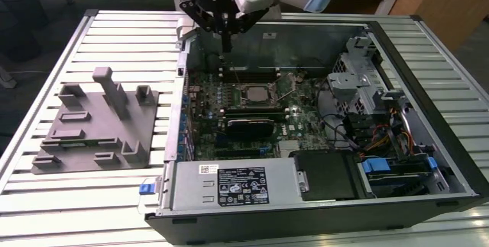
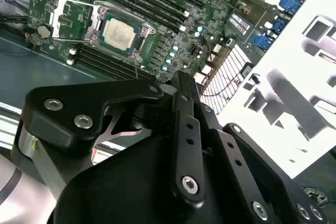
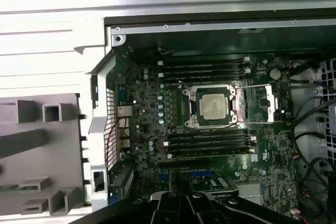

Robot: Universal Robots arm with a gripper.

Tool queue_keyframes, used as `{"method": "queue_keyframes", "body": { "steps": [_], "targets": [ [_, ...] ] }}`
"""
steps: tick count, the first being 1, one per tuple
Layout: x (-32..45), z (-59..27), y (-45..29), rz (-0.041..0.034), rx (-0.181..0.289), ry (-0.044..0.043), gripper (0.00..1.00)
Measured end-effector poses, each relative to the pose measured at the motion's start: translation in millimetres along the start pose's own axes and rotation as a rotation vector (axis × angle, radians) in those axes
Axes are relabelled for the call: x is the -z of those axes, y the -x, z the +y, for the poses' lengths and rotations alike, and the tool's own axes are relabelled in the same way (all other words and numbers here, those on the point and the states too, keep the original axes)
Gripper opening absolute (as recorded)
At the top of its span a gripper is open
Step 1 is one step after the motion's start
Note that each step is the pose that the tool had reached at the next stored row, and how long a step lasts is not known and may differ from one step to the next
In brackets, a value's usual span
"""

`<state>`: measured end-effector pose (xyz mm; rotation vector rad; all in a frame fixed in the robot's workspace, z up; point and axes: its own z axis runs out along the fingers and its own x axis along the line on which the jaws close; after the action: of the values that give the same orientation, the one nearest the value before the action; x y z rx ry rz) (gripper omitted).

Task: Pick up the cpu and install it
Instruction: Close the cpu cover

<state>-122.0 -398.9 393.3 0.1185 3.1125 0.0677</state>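
The cpu [image 1: 255,93] is a small square chip with a silvery top. It lies flat in the motherboard socket inside the open computer case [image 1: 397,52]. In both wrist views the cpu [image 2: 119,31] [image 3: 214,106] sits within the socket frame, and the metal load plate [image 3: 262,103] is swung open beside it. My gripper [image 1: 227,50] hangs above the case's back corner at the exterior view's left, well clear of the chip. Its black fingers [image 2: 181,85] are partly open with nothing between them.
A grey fixture block [image 1: 95,126] with posts and slots sits on the slatted table at the exterior view's left of the case. Inside the case are memory slots [image 3: 205,69], a power supply [image 1: 229,184], a drive cage [image 1: 359,81] and loose cables [image 1: 382,138].
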Motion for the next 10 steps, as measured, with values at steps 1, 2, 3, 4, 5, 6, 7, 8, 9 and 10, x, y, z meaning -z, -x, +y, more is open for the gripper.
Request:
{"method": "queue_keyframes", "body": {
  "steps": [1,2,3,4,5,6,7,8,9,10],
  "targets": [
    [-13.4,0.3,8.6,-0.0006,-0.013,-0.0003,0.11],
    [-13.5,0.4,9.2,-0.0005,-0.013,-0.0004,0.11],
    [-13.5,0.3,9.5,-0.0005,-0.013,-0.0004,0.11],
    [-13.6,0.4,10.0,-0.0006,-0.013,-0.0002,0.11],
    [-13.7,0.4,10.5,-0.0006,-0.013,-0.0003,0.11],
    [-13.7,0.4,11.0,-0.0006,-0.013,-0.0003,0.11],
    [-13.7,0.5,11.6,-0.0005,-0.013,-0.0003,0.11],
    [-13.8,0.5,12.2,-0.0005,-0.013,-0.0004,0.11],
    [-13.9,0.6,12.9,-0.0006,-0.013,-0.0003,0.11],
    [-13.9,0.6,13.6,-0.0006,-0.013,-0.0003,0.11]
  ]
}}
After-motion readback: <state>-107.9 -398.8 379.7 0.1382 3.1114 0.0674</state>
